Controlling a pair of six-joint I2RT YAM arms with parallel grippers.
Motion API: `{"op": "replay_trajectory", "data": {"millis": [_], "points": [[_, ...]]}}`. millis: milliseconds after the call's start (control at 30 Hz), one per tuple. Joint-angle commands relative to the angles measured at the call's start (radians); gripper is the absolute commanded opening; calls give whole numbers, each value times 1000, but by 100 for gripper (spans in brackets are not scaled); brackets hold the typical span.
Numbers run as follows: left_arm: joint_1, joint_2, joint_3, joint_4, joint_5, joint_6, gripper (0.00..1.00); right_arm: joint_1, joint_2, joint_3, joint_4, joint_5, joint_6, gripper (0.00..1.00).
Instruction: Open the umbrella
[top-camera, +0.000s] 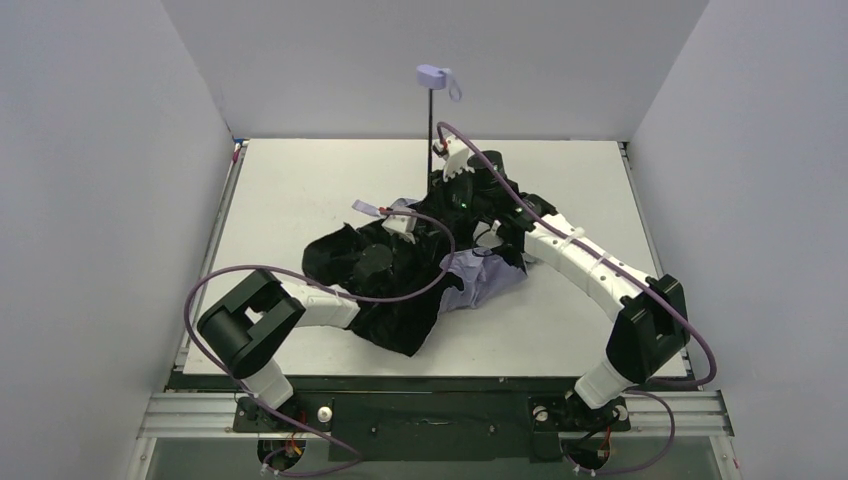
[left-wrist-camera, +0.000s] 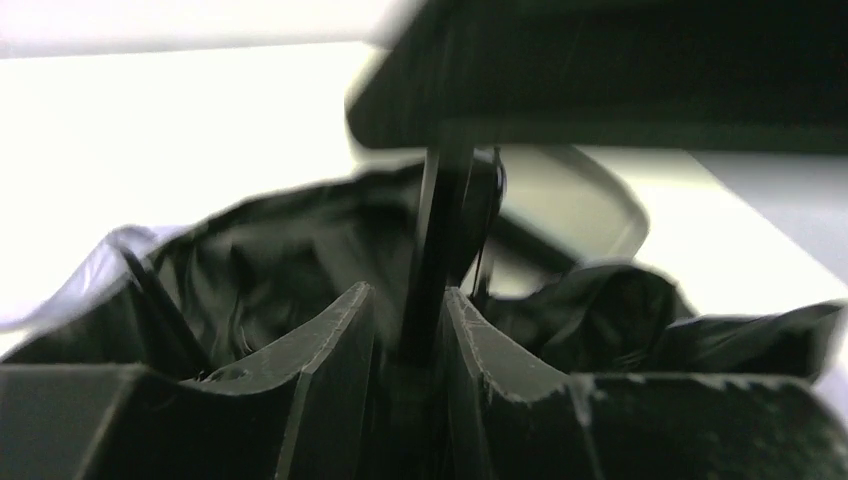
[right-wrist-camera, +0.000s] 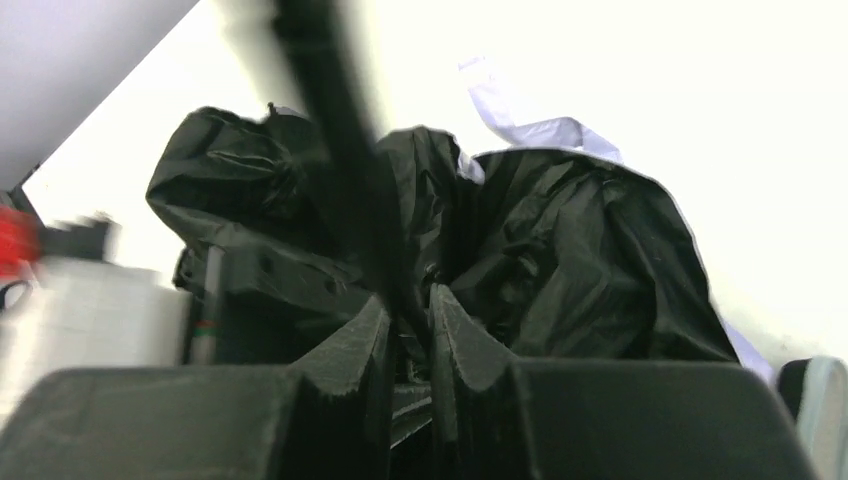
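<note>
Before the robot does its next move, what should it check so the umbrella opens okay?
1. Shaft standing up, handle on top: ok.
2. Right gripper, jaws shut on the shaft: ok.
3. Left gripper, jaws on either side of the shaft: ok. Firm hold: cannot tell.
4. Canopy spread out: not ok, it lies crumpled on the table.
5. Left arm's cable off the canopy: not ok, it crosses over it.

We see an umbrella (top-camera: 400, 322) black underneath and pale lavender outside, its handle (top-camera: 433, 74) lavender, its shaft (top-camera: 431, 115) black, on a white tabletop (top-camera: 300, 190); white-and-black arms (top-camera: 580, 255) trail purple cables (top-camera: 188, 310).
</note>
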Motion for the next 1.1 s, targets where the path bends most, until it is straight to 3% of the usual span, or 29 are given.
{"op": "replay_trajectory", "data": {"millis": [0,233,333,400,467,500,567,600,767,1067], "points": [[-17,70,-108,-465,2,-9,28,-6,-95,228,472,-31,107,0],[-17,75,-90,-496,-22,-17,29,-2,-112,245,485,-38,115,0],[-17,102,-87,-476,-24,-21,30,-1,-125,141,489,-49,69,0],[-13,124,-77,-451,-25,-10,36,1,-131,74,479,-62,30,0],[0,121,-68,-423,-7,18,58,5,-141,14,466,-68,-2,0],[5,109,-68,-408,9,43,64,5,-147,-14,455,-71,-12,0],[21,87,-64,-411,35,84,84,5,-155,-38,444,-77,-27,0],[23,80,-66,-412,48,100,98,5,-158,-41,443,-77,-31,0],[4,18,-142,-344,145,206,97,2,-146,11,446,-80,-34,0],[27,16,-164,-381,67,250,97,-11,-134,153,442,-73,-29,0]]}}
